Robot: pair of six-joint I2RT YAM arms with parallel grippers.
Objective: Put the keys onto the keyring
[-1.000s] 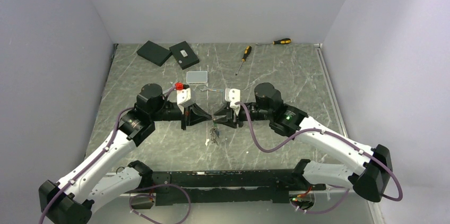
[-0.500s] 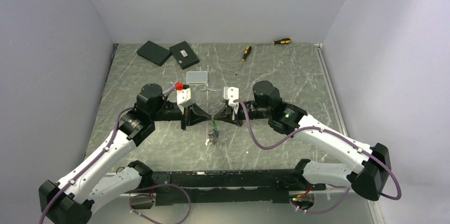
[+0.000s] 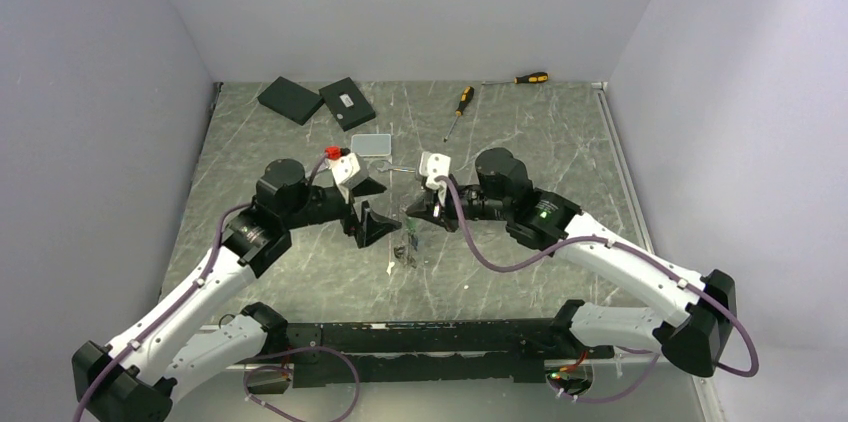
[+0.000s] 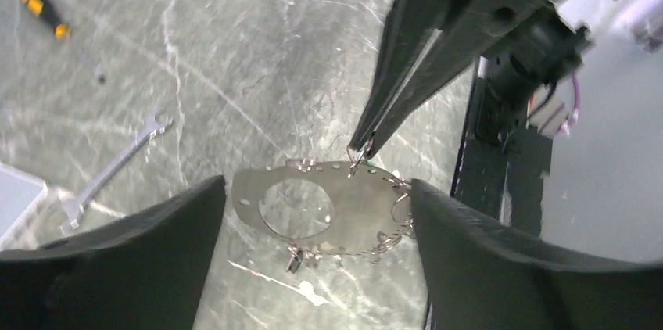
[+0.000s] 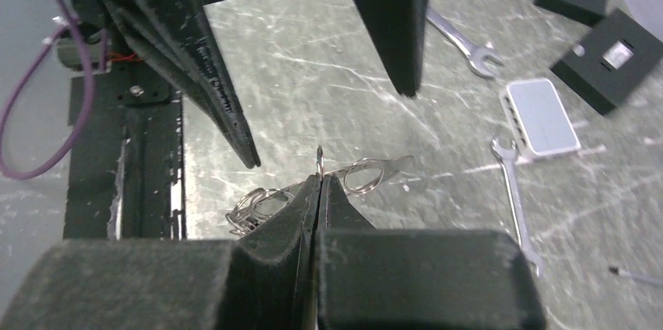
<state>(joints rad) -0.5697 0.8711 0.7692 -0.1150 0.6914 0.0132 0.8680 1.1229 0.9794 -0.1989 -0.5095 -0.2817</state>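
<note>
Right gripper (image 5: 320, 179) clenched on the keyring (image 5: 320, 156); left gripper (image 3: 385, 207) spread wide, holding nothing.
The thin wire loop hangs mid-table between the two grippers, with the keys (image 3: 402, 252) bunched just beneath.

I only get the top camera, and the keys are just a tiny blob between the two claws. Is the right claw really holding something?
Observer: Yes. Its own wrist view shows the right claw shut on a thin wire ring, pinched right at the tips.
Operator: What's under that ring?
Observer: From the left wrist view, a flat metal tag with a big round hole hangs just below the pinch.
Operator: Is the left claw grabbing it too?
Observer: No. The left claw is wide open and holds nothing.
</note>
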